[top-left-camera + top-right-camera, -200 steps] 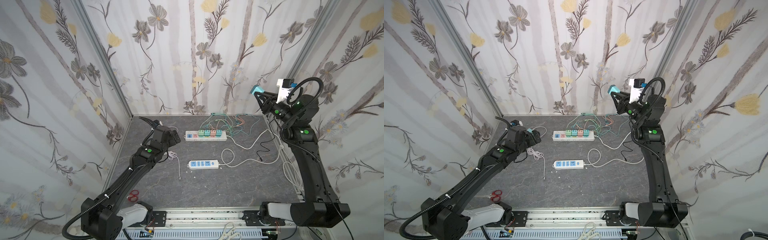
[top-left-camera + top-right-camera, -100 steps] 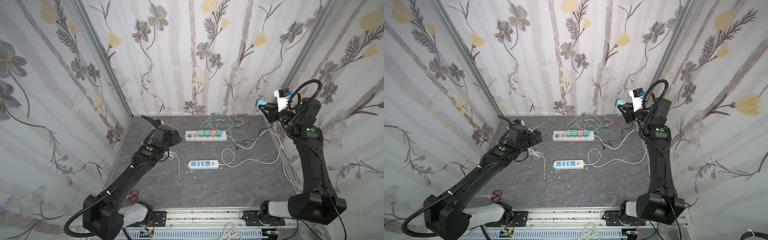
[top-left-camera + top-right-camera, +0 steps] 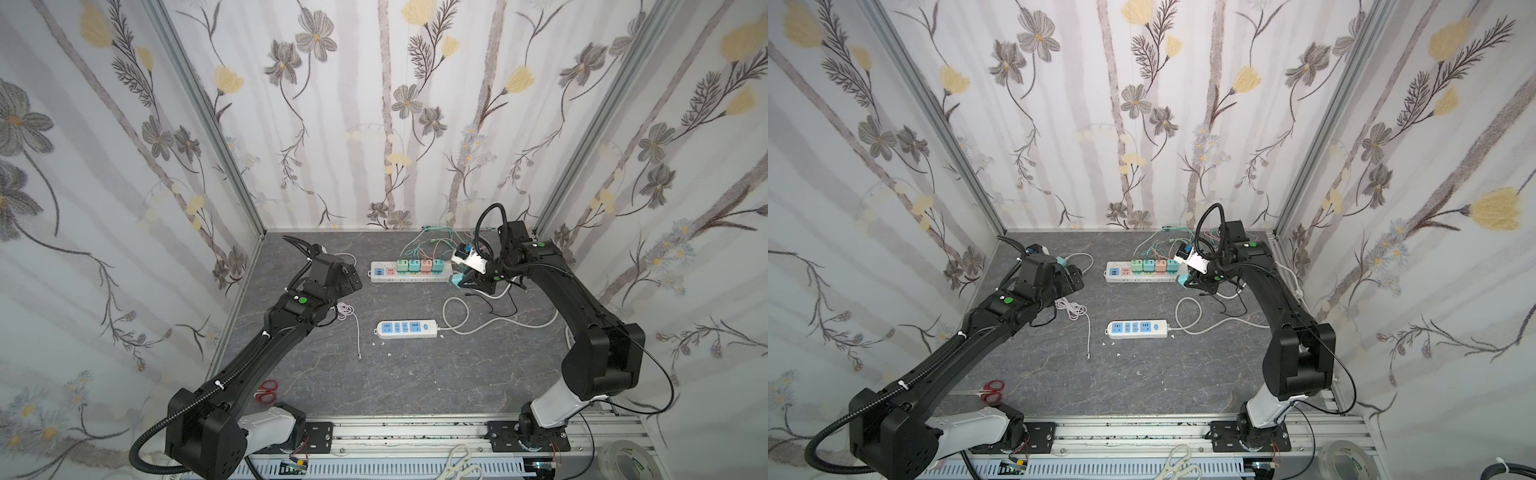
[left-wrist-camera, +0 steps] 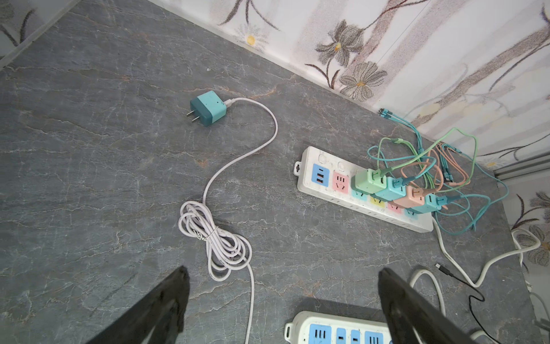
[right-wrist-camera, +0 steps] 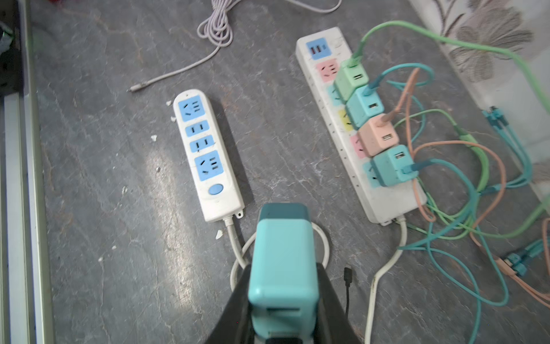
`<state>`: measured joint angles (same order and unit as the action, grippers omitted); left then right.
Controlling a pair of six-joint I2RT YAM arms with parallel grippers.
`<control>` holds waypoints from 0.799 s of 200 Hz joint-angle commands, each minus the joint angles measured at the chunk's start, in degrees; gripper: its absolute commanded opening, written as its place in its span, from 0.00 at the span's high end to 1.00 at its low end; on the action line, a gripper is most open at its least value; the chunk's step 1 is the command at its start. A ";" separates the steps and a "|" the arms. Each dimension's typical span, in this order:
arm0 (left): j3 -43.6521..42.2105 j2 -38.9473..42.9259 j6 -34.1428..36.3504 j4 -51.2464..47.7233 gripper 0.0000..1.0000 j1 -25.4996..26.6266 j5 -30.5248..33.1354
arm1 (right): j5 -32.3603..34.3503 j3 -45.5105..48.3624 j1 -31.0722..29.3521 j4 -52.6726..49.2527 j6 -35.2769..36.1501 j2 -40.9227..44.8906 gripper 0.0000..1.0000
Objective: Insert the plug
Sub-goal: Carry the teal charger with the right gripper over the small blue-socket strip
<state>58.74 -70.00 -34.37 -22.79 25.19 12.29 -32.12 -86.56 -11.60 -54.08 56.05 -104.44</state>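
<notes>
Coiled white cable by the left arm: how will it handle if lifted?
Probably floppy: the coiled white cable lies in loose loops, bound only by a thin tie. Its free tail would likely dangle. The teal charger on its far end would probably drag behind, adding pull.

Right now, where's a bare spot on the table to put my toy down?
The biggest bare patch of grey stone-look tabletop lies between the short white power strip with blue sockets and the front metal rail, right of the red-handled scissors. It's crowded at the back: long white power strip with pastel adapters, tangled coloured cables.
</notes>
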 commanded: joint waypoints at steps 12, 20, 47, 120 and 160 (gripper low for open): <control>-0.53 0.12 -0.38 -0.33 0.00 -0.14 1.58 | 8.72 -4.22 -5.30 -8.92 5.38 -4.43 0.99; -0.71 0.17 -0.35 -0.36 0.00 -0.14 1.87 | 10.35 -4.88 -6.77 -9.22 5.38 -5.30 0.98; -1.98 0.85 -0.59 -0.05 0.00 -0.49 3.31 | 16.13 -8.05 -11.87 -11.41 5.03 -8.44 0.98; -9.02 7.09 -2.17 2.04 0.00 -4.23 6.49 | 24.48 -15.78 -22.76 -16.26 5.65 -15.27 0.96; -11.01 8.56 -2.98 1.76 0.00 -5.71 6.64 | 26.30 -22.68 -26.30 -20.01 4.12 -21.55 0.95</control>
<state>48.45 -62.15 -36.14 -22.33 20.08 17.56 -7.31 -105.97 -36.38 -71.16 60.71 -123.20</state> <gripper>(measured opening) 0.997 0.248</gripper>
